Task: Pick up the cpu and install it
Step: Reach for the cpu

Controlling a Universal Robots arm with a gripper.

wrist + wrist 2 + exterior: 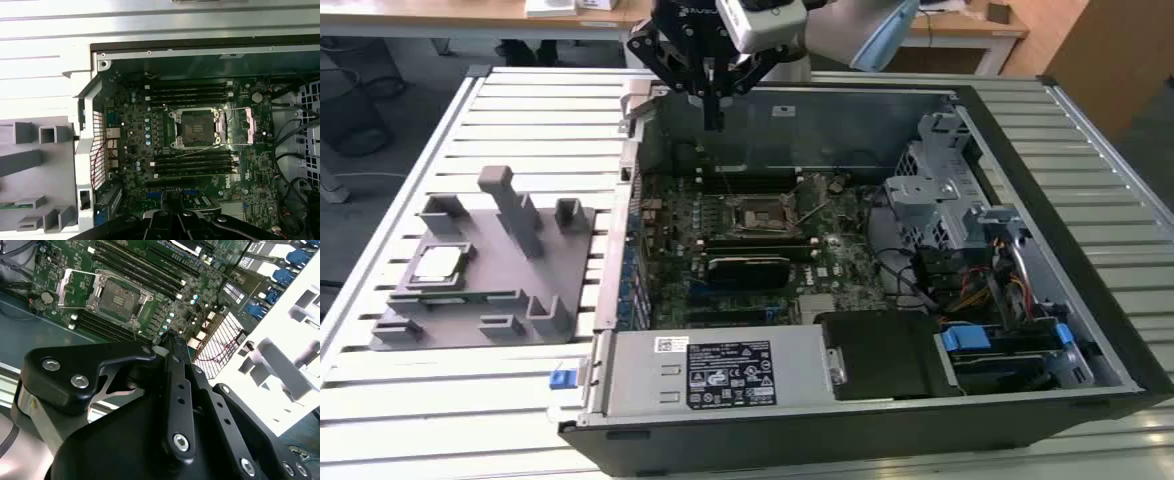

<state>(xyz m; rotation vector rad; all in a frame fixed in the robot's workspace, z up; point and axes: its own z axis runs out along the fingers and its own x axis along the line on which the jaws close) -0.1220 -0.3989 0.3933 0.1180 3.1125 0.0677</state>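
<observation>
A pale slatted bench [440, 400] carries the work, with wooden desks behind it in the exterior view; on it lies an open computer case [854, 125], its green motherboard [670, 215] facing up; toward the exterior view's left, just beside the case, sits a grey plastic tray [454, 312] with upright posts; the cpu [438, 264] lies flat on this tray, silver top up, untouched and well apart from the arm. The end effector [714, 122] hangs above the far edge of the case, pointing down, its fingers pressed together with nothing between them; it is apart from both tray and board. In both wrist views the black linkage of the end effector [171, 337] [170, 199] sits in the foreground over the board. The cpu socket [197, 127] [117, 301] [758, 215] stands open, its metal retaining frame swung back, with no chip seated in it; long black memory slots [190, 92] run along either side of it.
</observation>
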